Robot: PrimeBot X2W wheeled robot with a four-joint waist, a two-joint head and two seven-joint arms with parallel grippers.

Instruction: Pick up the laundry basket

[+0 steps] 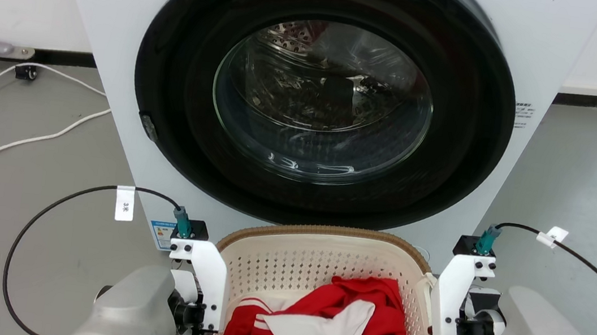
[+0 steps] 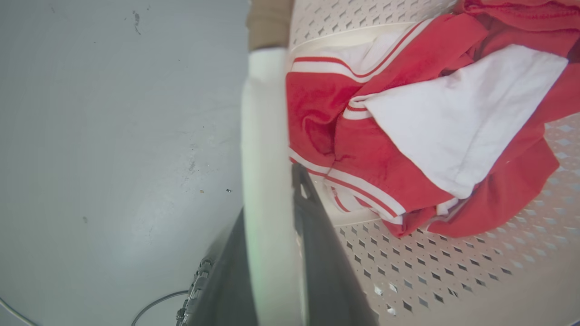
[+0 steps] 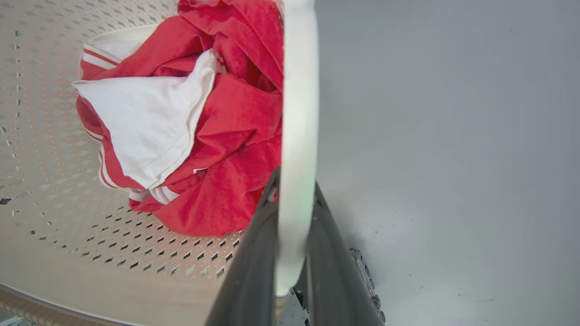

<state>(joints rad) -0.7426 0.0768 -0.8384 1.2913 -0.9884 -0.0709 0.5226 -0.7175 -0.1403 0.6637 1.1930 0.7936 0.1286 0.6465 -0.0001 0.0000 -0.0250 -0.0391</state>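
The cream perforated laundry basket (image 1: 287, 260) with its brown woven rim sits on the floor right in front of me, holding red and white clothes (image 1: 325, 324). My left gripper (image 2: 272, 194) is shut on the basket's white left loop handle (image 2: 265, 113), one dark finger on each side of it. On the opposite side, my right gripper (image 3: 295, 185) is clamped the same way on the right loop handle (image 3: 299, 90). In the head view both wrists flank the basket, left (image 1: 198, 292) and right (image 1: 457, 312); the fingertips are hidden there.
A white washing machine (image 1: 107, 7) with a round dark glass door (image 1: 324, 96), which is closed, stands just behind the basket. White cables (image 1: 11, 143) trail over the grey floor at the left. Grey floor (image 1: 586, 186) stretches to the right.
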